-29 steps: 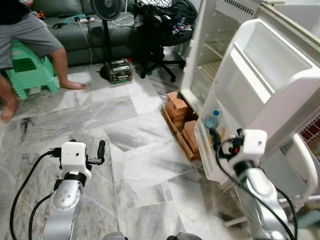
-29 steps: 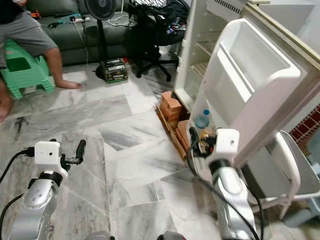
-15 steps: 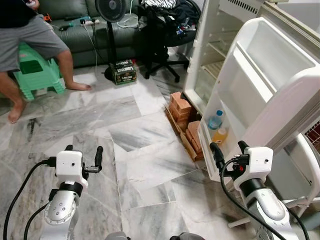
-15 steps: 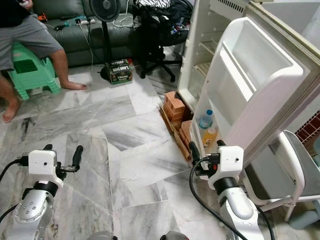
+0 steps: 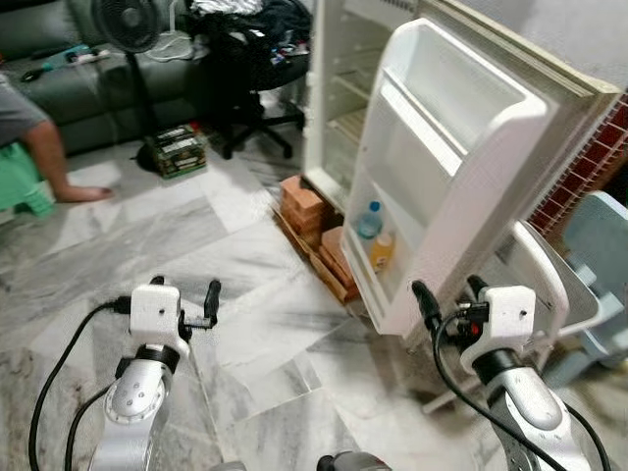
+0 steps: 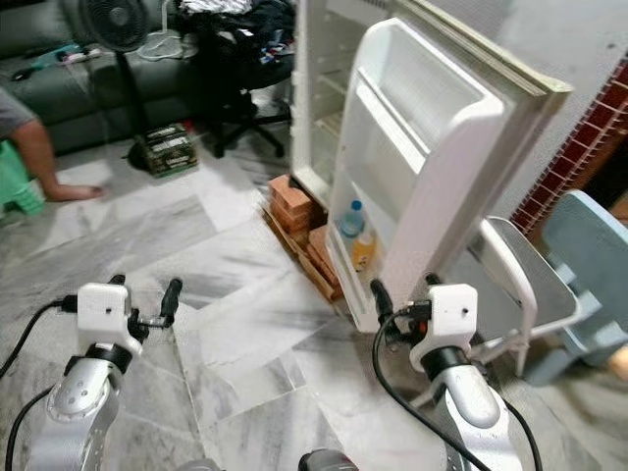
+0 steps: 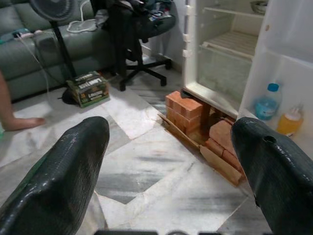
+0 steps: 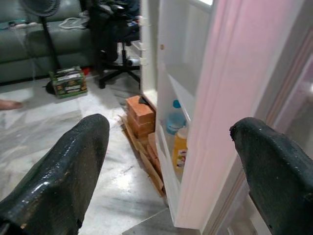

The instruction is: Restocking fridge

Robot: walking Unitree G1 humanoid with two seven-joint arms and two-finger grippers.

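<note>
Standing before the open white fridge door [image 5: 461, 186] at right of frame, with a clear blue-capped water bottle [image 5: 369, 220] and an orange juice bottle [image 5: 381, 250] shelved low. Left end effector [image 5: 183, 299] and right end effector [image 5: 449, 299] both hold nothing, fingers apart. Next, I'd judge, comes fetching more stock.

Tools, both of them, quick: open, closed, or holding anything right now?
Left tool: open, holding nothing, above the marble floor.
Right tool: open, holding nothing, beside the fridge door.
</note>
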